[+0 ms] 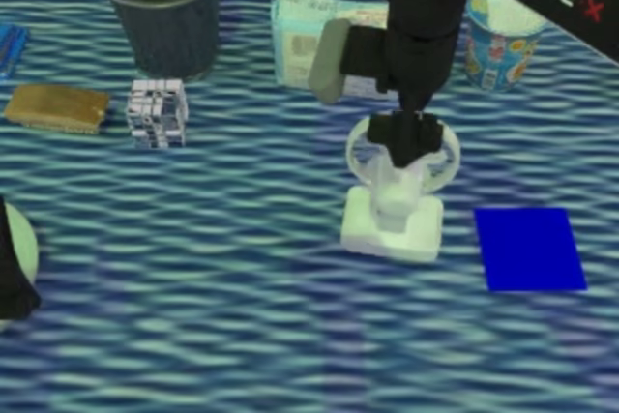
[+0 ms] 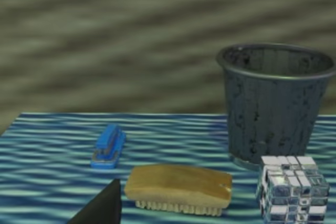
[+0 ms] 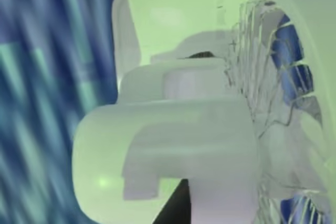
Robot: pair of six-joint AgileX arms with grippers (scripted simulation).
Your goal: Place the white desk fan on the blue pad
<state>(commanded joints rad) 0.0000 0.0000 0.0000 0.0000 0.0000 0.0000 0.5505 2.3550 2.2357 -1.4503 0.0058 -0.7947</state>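
- Standing upright near the middle of the tabletop (image 1: 193, 336), the white desk fan (image 1: 395, 202) rests on its squarish base, with the blue pad (image 1: 529, 248) just beside it toward the right side, not touching
- The right claw (image 1: 407, 138) sits directly above the fan's motor housing, right at it; whether its fingers have closed on the housing I cannot tell (the wrist view is filled with housing and cage)
- The fan looks light, rigid plastic, smooth and probably slippery; the wire cage seems the fragile part
- Best hold, I judge: the cylindrical housing behind the cage, never the wires
- The left claw (image 1: 12, 282) is parked at the left edge
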